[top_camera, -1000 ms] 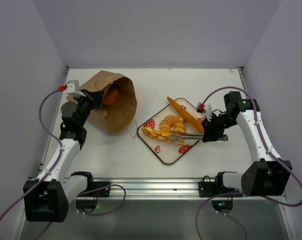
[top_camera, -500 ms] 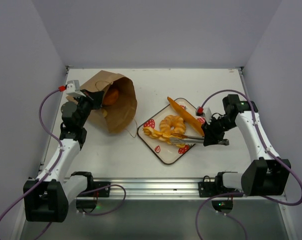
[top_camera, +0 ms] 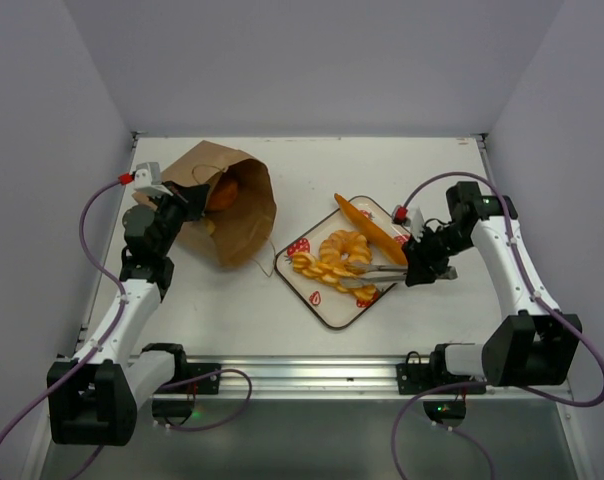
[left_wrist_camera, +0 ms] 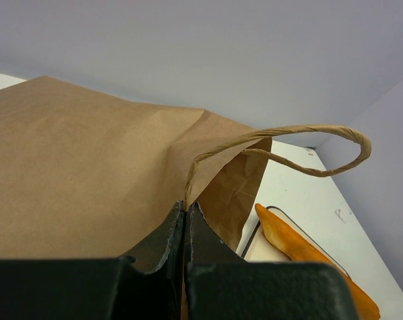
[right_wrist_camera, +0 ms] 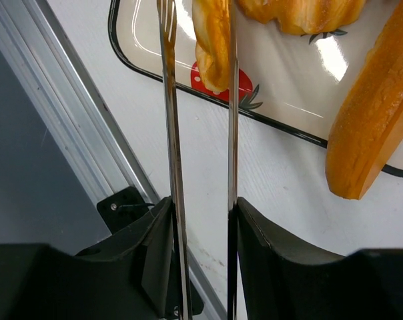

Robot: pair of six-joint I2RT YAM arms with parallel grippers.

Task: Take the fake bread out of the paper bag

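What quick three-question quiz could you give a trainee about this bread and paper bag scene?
1. True or false: the left fingers are shut on the rim of the paper bag.
2. What do the right fingers hold? A) metal tongs B) a doughnut C) nothing
3. Fill in: one orange bread piece shows inside the mouth of the ____.
Key: 1 true; 2 A; 3 paper bag.

1. I read the paper bag as plain kraft brown.
2. The fake bread shows glossy golden-orange.
3. The tray: white, red strawberry print, black rim.
4. The tongs: silver.
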